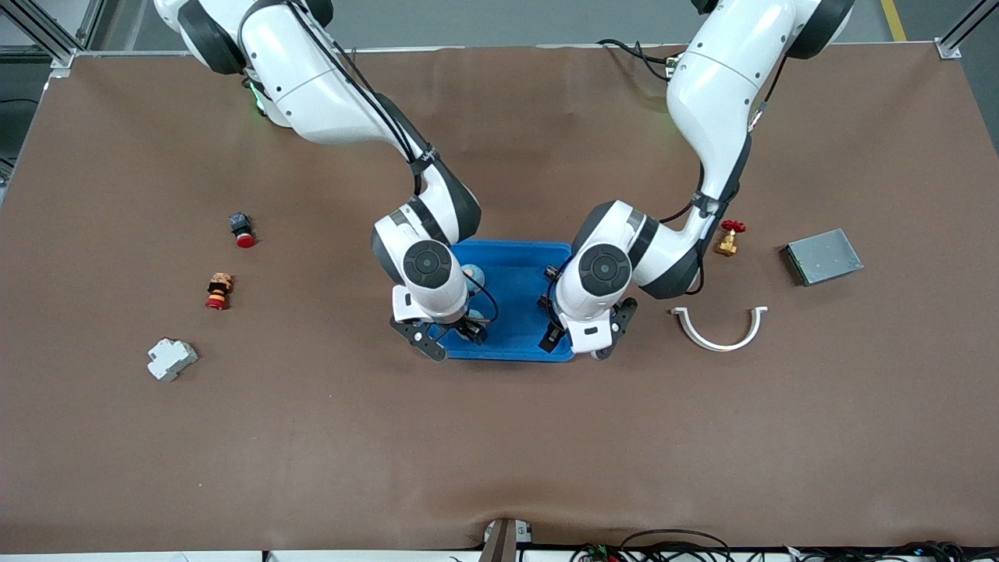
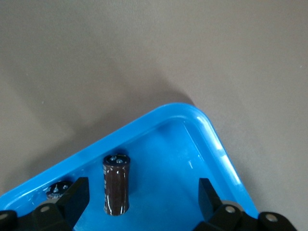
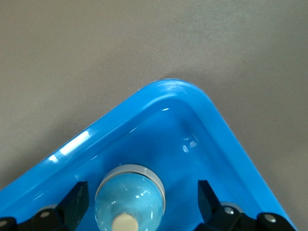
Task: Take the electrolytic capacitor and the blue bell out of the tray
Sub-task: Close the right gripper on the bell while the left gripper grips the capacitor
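A blue tray sits mid-table with both hands over the end of it nearer the front camera. In the left wrist view a brown capacitor lies on its side in the tray, apart from my open left gripper, between its fingers but closer to one. A second dark capacitor peeks out beside that finger. In the right wrist view a light-blue bell with a cream button rests in the tray, between the spread fingers of my open right gripper, untouched.
Toward the right arm's end lie a red push button, a red-orange stacked part and a white block. Toward the left arm's end are a brass valve, a grey metal box and a white curved clip.
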You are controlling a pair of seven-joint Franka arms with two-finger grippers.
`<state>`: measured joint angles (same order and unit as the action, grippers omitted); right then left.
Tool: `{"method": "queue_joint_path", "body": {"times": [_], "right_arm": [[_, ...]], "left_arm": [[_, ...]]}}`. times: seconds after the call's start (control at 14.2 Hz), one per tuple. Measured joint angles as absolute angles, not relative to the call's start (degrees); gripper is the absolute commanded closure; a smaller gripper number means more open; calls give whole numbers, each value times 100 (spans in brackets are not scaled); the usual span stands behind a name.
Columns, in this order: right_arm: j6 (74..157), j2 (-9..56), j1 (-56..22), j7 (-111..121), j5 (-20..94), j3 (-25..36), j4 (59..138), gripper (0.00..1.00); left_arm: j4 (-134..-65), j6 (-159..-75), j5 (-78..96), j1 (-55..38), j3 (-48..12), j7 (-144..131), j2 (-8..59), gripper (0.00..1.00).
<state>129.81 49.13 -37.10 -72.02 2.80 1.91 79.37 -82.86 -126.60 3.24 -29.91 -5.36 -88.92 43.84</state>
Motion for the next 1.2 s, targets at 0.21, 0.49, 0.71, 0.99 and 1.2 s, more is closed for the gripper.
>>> {"method": "queue_joint_path", "body": {"times": [0.21,0.49,0.71,0.99,1.2], "right_arm": [[13099,5029,-3743,-7298,271,191,7864,0],[13099,5046,-3789,-7382,268,190,7829,0],[13099,5052,-3794,-7387,268,190,7828,0],[13099,5063,-3844,-7484,268,186,7826,0],[13099,5067,-3884,-7524,266,186,7822,20]], "left_arm": [[-8287,-12660,324,-3098,-535,-8899,4426,0],[-8286,-12702,324,-3164,-530,-8900,4552,0],[-8286,-12727,322,-3197,-529,-8900,4605,0],[-8286,-12777,322,-3201,-513,-8900,4642,0],[-8286,-12792,322,-3201,-511,-8900,4661,0]]}}
